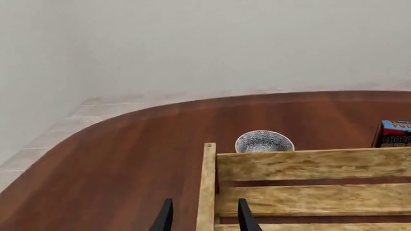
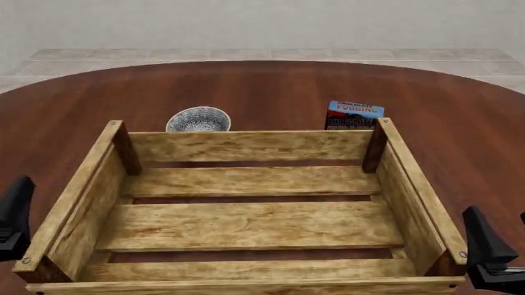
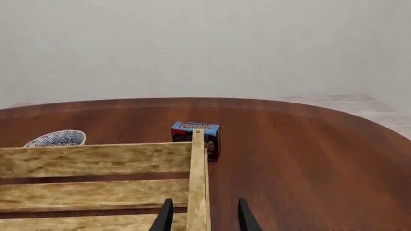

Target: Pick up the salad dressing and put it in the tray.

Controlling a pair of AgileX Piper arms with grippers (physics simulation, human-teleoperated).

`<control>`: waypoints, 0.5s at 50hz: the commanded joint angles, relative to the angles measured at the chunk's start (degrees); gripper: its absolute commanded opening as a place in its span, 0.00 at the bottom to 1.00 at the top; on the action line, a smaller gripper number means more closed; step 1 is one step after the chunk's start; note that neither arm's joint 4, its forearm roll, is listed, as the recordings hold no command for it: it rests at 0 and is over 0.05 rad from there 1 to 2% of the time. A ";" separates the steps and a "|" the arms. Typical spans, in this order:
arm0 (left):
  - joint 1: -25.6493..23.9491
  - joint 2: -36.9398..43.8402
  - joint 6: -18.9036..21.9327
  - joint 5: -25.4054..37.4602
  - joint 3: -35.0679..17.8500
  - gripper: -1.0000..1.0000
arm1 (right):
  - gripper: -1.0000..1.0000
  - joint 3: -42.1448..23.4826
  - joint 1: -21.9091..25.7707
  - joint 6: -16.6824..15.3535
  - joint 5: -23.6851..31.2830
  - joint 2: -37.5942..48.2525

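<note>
The salad dressing shows in none of the views. The tray point(image 2: 246, 146) is a large light-wood slatted crate with dark corner posts, in the middle of the table, and nothing lies in it. It also shows in the left wrist view point(image 1: 308, 166) and the right wrist view point(image 3: 90, 159). My left gripper point(image 2: 15, 215) hovers at the crate's near left corner, its fingers point(image 1: 165, 217) apart and empty over the left wall. My right gripper point(image 2: 488, 246) hovers at the near right corner, its fingers point(image 3: 244, 216) apart and empty over the right wall.
A patterned black-and-white bowl point(image 2: 198, 119) stands just behind the crate's far left corner. A blue-and-red chocolate pudding box point(image 2: 353, 115) stands behind the far right corner. The round dark wooden table point(image 2: 271, 86) extends beyond them, with tiled floor behind.
</note>
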 commanded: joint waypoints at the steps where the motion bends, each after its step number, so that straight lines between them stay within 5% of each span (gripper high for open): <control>1: 3.28 3.31 0.68 5.55 -5.97 1.00 | 1.00 0.01 0.14 -0.14 -0.34 0.62; 25: 16.58 0.82 -2.03 19.14 -12.44 1.00 | 1.00 0.03 0.25 -0.62 -0.58 1.37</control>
